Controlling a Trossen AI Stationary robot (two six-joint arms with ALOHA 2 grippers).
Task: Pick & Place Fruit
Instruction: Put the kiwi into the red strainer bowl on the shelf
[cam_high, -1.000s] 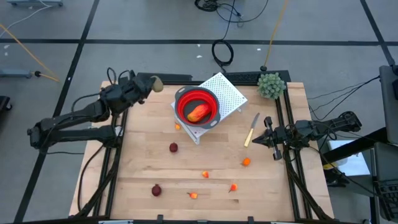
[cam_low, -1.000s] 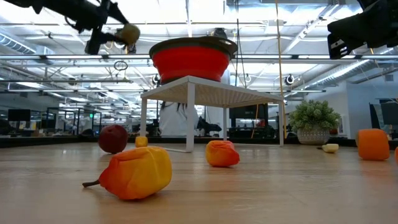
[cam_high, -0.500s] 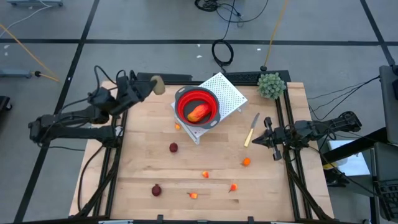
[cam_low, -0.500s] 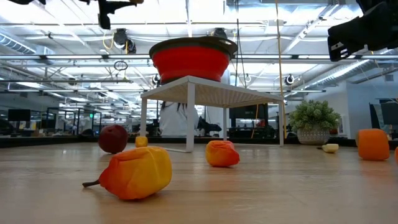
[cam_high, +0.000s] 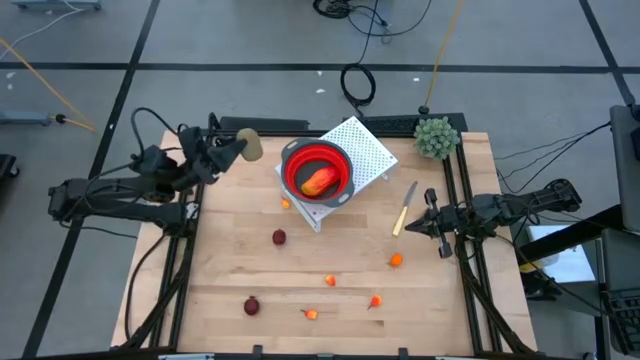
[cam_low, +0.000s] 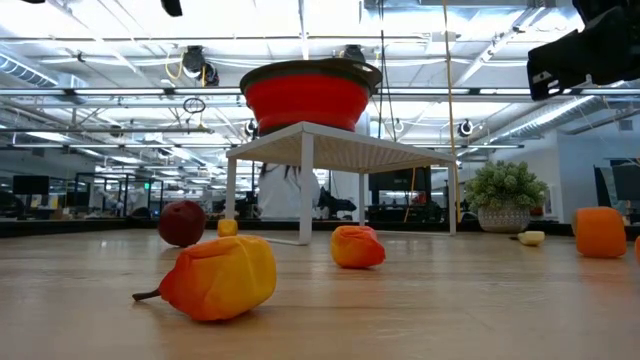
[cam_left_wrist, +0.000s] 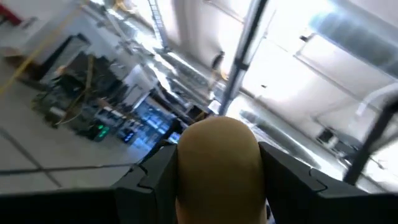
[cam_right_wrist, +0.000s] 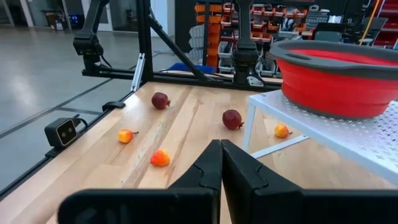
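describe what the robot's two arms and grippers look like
Both arms are dark, nearly black, jointed links with black cables looping alongside. The left gripper has two dark, blocky fingers. The right gripper ends in two dark, wedge-shaped fingers that taper to a thin point. No coloured markings are visible.

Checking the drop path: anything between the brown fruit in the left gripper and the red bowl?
Nothing visible. The left gripper holds the brown fruit in the air beside the red bowl, which sits open-topped on the white rack. Only clear space lies between them. The bowl already holds one red-and-yellow fruit.
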